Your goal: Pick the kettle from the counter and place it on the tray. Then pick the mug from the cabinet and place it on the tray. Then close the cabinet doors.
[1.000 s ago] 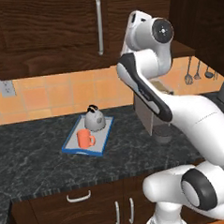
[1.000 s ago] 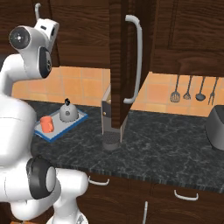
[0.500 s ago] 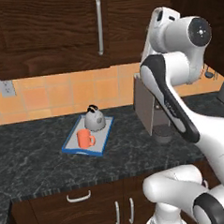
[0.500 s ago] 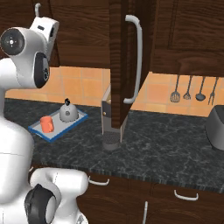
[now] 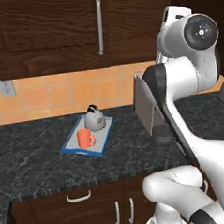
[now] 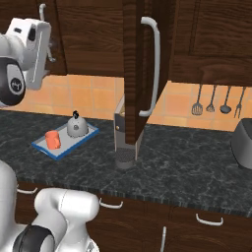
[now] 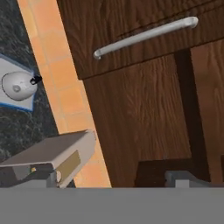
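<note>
The blue-rimmed tray (image 5: 72, 145) (image 6: 44, 145) lies on the dark counter (image 5: 37, 170) (image 6: 187, 162). On it stand the silver kettle (image 5: 94, 119) (image 6: 77, 128) (image 7: 16, 85) and, in front of it, the orange mug (image 5: 84, 139) (image 6: 52, 139). The cabinet's left door (image 5: 57, 32) is shut, and its bar handle (image 7: 144, 37) crosses the hand view. The right door (image 6: 132, 74) stands swung out, edge-on, with its handle (image 6: 153, 69) facing right. My gripper (image 7: 113, 179) is raised in front of the wall cabinet, well above the tray, open and empty.
A grey-brown coffee machine (image 5: 149, 109) (image 6: 123, 140) (image 7: 52, 159) stands on the counter right of the tray, under the open door. Kitchen utensils (image 6: 216, 101) hang on the orange tiled wall, and a dark pot (image 6: 243, 142) sits at far right. A wall socket (image 5: 7, 87) is at left.
My arm has drawn back, away from the tray, turning the hand toward the wall cabinet. Kettle, mug and tray have stayed put; the right door is still open.
</note>
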{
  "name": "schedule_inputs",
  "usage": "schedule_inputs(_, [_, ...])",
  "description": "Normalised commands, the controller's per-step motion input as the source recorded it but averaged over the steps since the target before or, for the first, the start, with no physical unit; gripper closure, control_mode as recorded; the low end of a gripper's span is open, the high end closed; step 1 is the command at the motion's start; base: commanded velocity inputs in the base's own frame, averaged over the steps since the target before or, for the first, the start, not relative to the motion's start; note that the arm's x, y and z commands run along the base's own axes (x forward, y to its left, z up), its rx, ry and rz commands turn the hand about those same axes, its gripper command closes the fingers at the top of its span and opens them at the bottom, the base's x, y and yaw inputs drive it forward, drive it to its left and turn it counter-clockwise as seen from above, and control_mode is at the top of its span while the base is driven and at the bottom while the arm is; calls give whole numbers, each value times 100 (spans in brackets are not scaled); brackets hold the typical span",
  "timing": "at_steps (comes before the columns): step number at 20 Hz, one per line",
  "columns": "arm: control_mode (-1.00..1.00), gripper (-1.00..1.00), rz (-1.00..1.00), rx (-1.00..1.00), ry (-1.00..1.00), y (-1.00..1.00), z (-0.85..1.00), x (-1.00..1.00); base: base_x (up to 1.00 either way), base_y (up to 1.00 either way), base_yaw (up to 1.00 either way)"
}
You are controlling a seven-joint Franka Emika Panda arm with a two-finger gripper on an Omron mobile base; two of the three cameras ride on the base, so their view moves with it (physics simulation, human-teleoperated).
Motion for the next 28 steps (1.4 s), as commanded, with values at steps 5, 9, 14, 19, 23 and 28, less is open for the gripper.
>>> schedule_inputs(5, [-100, -100, -35, -24, 7, 0, 1, -48, 0, 0, 0])
schedule_inputs(9, [-100, -100, -14, -9, 0, -4, 4, -60, 0, 0, 0])
schedule_inputs(14, [-100, -100, -11, -2, 0, -7, 0, -46, 0, 0, 0])
schedule_inputs(19, [-100, -100, -6, -1, 0, -24, 0, -40, 0, 0, 0])
schedule_inputs(23, [-100, -100, -6, -5, 0, -14, 0, -25, 0, 0, 0])
schedule_inputs(28, [-100, -100, -3, 0, -4, -63, 0, -37, 0, 0, 0])
